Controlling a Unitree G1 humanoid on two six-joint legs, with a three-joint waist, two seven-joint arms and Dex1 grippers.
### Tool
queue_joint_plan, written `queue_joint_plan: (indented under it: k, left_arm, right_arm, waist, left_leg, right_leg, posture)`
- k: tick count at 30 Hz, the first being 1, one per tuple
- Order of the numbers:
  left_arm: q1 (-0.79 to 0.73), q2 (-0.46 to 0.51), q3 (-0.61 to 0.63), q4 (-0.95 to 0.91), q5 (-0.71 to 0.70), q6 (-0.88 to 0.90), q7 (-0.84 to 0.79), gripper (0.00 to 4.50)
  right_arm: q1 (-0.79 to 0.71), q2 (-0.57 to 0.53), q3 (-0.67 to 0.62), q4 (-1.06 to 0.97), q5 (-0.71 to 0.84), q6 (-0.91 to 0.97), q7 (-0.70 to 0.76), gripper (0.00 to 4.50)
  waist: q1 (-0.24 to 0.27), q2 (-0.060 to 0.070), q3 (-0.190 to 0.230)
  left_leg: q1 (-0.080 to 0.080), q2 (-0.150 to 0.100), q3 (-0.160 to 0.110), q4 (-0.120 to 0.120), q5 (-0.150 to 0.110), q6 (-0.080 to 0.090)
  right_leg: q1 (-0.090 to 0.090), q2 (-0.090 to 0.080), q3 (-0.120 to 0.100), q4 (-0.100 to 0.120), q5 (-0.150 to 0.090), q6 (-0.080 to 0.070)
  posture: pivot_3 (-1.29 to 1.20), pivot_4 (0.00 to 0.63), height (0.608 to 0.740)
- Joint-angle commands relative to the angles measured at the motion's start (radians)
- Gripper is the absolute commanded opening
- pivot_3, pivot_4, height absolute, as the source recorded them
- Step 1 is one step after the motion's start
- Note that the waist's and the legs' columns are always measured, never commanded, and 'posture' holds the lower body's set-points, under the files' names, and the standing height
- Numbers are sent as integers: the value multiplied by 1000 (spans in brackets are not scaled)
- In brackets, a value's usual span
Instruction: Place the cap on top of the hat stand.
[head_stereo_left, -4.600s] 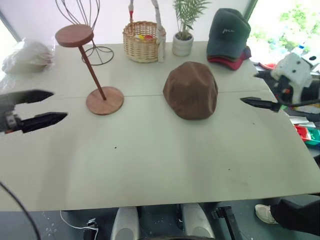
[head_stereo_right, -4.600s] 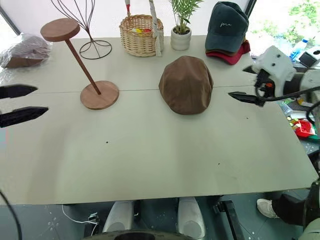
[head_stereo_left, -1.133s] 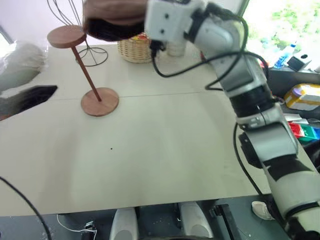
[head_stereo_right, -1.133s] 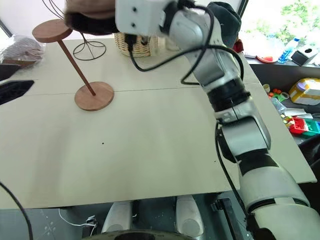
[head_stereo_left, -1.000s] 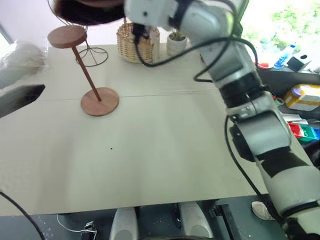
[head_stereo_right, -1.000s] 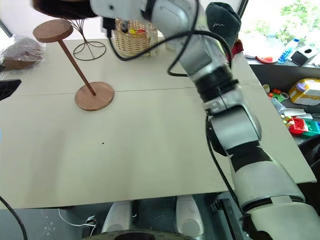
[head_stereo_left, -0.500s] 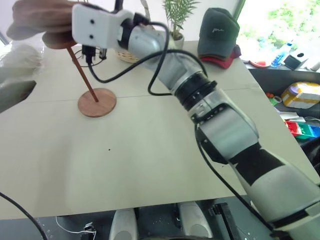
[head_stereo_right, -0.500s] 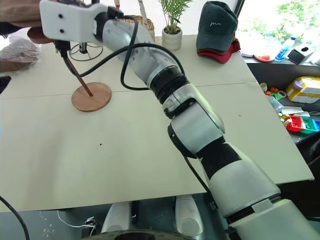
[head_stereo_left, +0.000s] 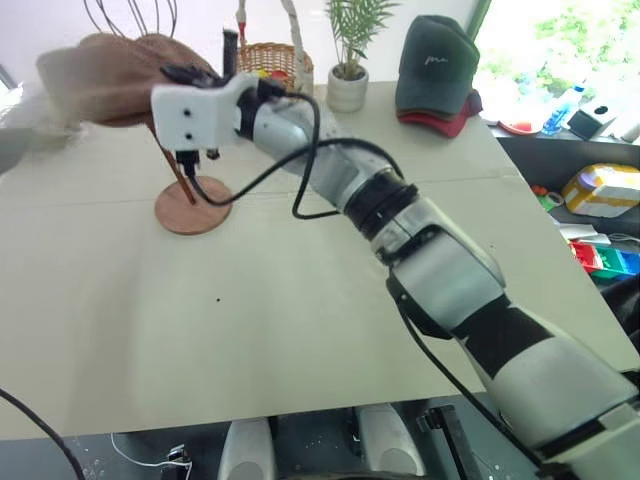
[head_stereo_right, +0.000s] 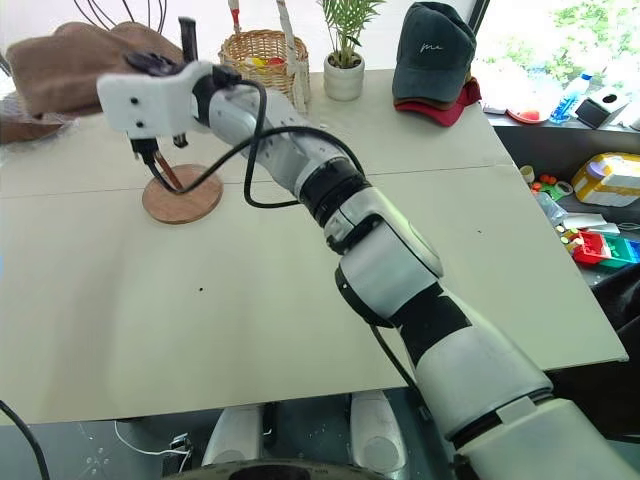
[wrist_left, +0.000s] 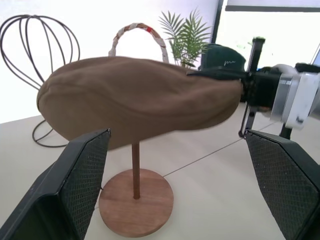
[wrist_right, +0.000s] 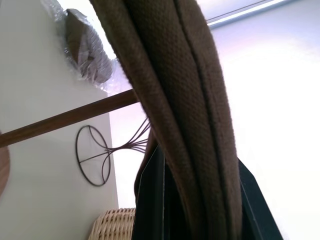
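Note:
The brown cap (head_stereo_left: 110, 72) hangs over the top of the reddish-brown hat stand and hides its disc; I cannot tell whether it rests on it. The stand's slanted rod (wrist_left: 135, 170) runs down to the round base (head_stereo_left: 192, 212) on the table (head_stereo_left: 300, 310). My right gripper (wrist_left: 216, 74) reaches in from the right and is shut on the cap's edge; the brown fabric (wrist_right: 180, 100) is pinched between its black fingers. My left gripper (wrist_left: 176, 133) stands open, level with the cap and apart from it, its fingers (wrist_left: 80, 185) either side of the stand.
A black wire head-shaped stand (wrist_left: 35, 60) stands just behind the hat stand. Along the table's far edge are a wicker basket (head_stereo_left: 272, 62), a potted plant (head_stereo_left: 348, 88) and a dark green cap on a red one (head_stereo_left: 435, 65). A plastic-wrapped bundle (head_stereo_right: 25, 125) lies at far left.
My right arm has carried the cap up and to the left, from the table right of the stand to over its disc. The left gripper stays open and has risen and turned a little.

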Motion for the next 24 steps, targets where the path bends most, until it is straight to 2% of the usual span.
queue_joint_plan:
  k: [1, 3, 4, 8, 11, 17, 20, 22, 24]
  left_arm:
    - [-21, 6, 17, 5, -7, -33, 16, 4500]
    - [-17, 2, 13, 7, -2, -42, 13, 4500]
    - [-14, 1, 11, 6, -1, -47, 10, 4500]
    - [-9, 5, 7, 16, 2, -62, -4, 4500]
    - [-13, 12, -3, 26, -3, -71, -16, 4500]
    - [-42, 36, -68, 25, -15, -80, -42, 4500]
    - [-92, 57, -152, 22, -24, -101, -67, 4500]
    - [-127, 72, -221, 18, -13, -127, -90, 4500]
    - [-145, 95, -294, 7, 25, -173, -126, 4500]
  right_arm:
    - [2, 2, 10, -64, -8, -9, 7, 434]
    - [7, 4, 7, -67, -2, -4, 17, 1238]
    - [7, 5, 4, -68, 0, -1, 20, 1813]
    - [5, -2, -6, -82, 6, 9, 36, 3650]
    - [50, -35, -15, -160, 26, 3, 93, 3650]
    - [232, -177, -46, -479, 82, 26, 252, 3650]
    - [360, -316, -98, -692, 164, 28, 379, 3650]
    - [431, -390, -156, -835, 297, 141, 521, 3650]
    - [495, -466, -224, -995, 479, 392, 695, 3650]
  waist:
    - [0, 0, 0]
    - [0, 0, 0]
    - [0, 0, 0]
    - [0, 0, 0]
    - [1, 0, 0]
    - [7, -3, -2]
    - [14, -3, -1]
    - [26, -3, -1]
    - [28, -3, -1]
  left_leg:
    - [0, 0, 0, 0, 0, 0]
    - [0, 0, 0, 0, 0, 0]
    - [0, 0, 0, 0, 0, 0]
    - [0, 0, 0, 0, 0, 0]
    - [0, 0, 0, 0, 0, 0]
    - [0, 0, 0, 0, 1, -2]
    - [0, 0, 0, 0, 1, -2]
    - [0, 0, 0, 0, 2, -3]
    - [0, 0, 1, 0, 2, -3]
  right_leg:
    - [0, 0, 0, 0, 0, 0]
    - [0, 0, 0, 0, 0, 0]
    - [0, 0, 0, 0, 0, 0]
    - [0, 0, 0, 0, 0, 0]
    - [0, 0, 0, 0, 0, 0]
    - [1, 0, 0, 0, 0, 1]
    - [1, 0, 0, 0, 1, 1]
    - [1, 0, 0, 0, 1, 2]
    - [1, 0, 0, 0, 1, 3]
  posture:
    - [0, 150, 728]
    - [0, 150, 728]
    - [0, 150, 728]
    - [0, 150, 728]
    - [0, 150, 728]
    - [0, 150, 728]
    - [0, 150, 728]
    - [0, 150, 728]
    - [0, 150, 728]
